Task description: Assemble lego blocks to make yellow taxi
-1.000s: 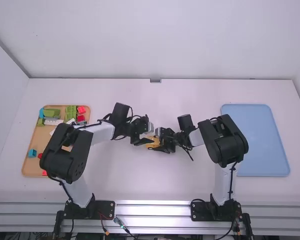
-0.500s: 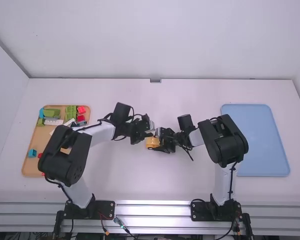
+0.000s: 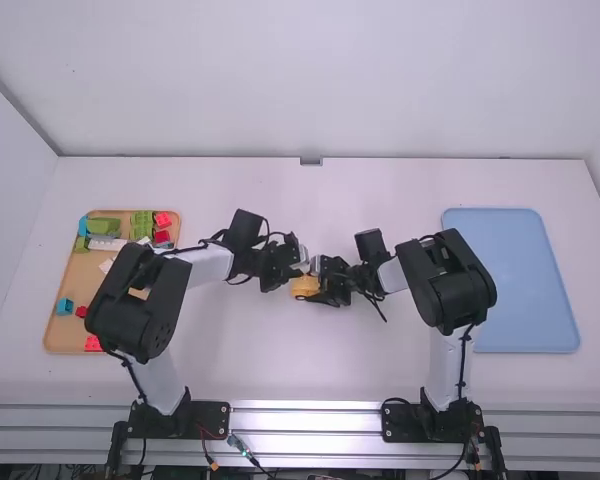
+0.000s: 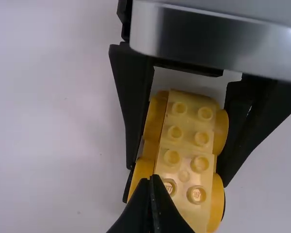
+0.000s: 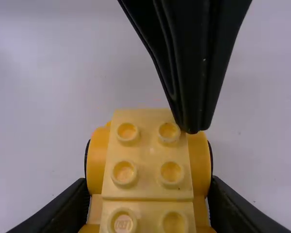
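Blocks point(image 5: 148, 170) joined, yellow, studs in pairs, rounded sides

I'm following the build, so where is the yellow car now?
In the high view, the yellow car is mid-table between the arms, gripped by the right claw, the left claw at one end.

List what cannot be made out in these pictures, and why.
- Underside of the car: faces away in both wrist views.
- One end of the car, right wrist view: cut off by the bottom edge.
- Part of the wooden tray, high view: behind the left arm.
- Car's studs, high view: too small.
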